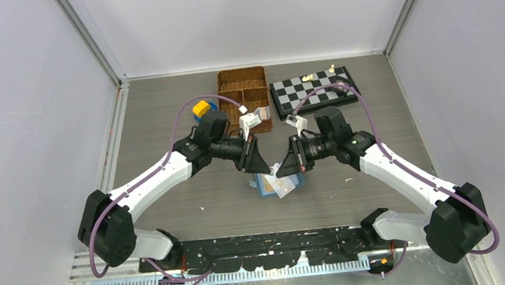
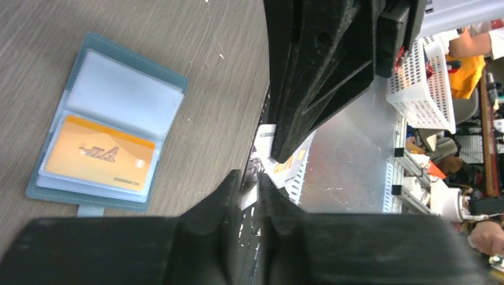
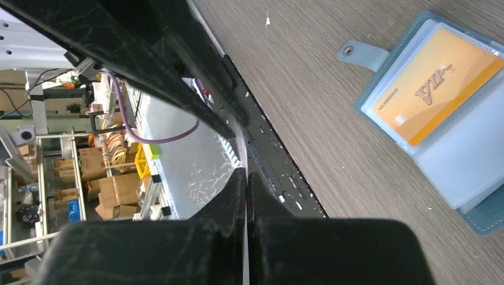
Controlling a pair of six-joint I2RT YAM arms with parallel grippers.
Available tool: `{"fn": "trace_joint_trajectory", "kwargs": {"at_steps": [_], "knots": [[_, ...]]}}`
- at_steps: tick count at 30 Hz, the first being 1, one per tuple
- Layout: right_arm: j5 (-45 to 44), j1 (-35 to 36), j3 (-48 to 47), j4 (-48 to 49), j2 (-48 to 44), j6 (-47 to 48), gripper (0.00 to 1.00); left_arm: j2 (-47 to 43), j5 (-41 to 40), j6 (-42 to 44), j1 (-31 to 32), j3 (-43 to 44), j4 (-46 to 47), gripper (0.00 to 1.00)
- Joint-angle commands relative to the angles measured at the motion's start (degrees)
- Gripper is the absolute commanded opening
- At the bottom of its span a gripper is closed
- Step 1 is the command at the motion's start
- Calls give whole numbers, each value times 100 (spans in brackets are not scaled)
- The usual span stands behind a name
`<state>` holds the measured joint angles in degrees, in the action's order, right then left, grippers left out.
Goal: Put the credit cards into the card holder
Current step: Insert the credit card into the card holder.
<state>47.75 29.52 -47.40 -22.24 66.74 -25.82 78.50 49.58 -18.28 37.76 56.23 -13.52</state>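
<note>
pinching a white card by one edge, your right tool grips something light, stiff and probably slick, best held at a short end; your left tool is opening, and the holder lies open on the table nearby.

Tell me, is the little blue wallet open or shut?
Open. The card holder lies spread flat on the table, clear pockets facing up, an orange card showing in one, its snap tab unfastened.

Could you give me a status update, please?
Right end effector seemingly pinching white printed plastic card; left end effector opening. Teal folding card holder open, orange card pocketed. Holder unobstructed.
</note>
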Motion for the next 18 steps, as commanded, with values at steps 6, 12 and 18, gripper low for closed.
{"fn": "trace_joint_trajectory", "kwargs": {"at_steps": [6, 12, 18], "knots": [[-987, 26, 539, 1955, -837, -1315, 0, -614, -212, -1390, -132, -516, 2108, 78], [-1342, 36, 1268, 4107, -1166, -2348, 1, -720, -136, -2269, -135, -958, 3123, 76], [-1293, 36, 1246, 4237, -1299, -2349, 0, -880, -230, -2442, -137, -1209, 3217, 73]]}}
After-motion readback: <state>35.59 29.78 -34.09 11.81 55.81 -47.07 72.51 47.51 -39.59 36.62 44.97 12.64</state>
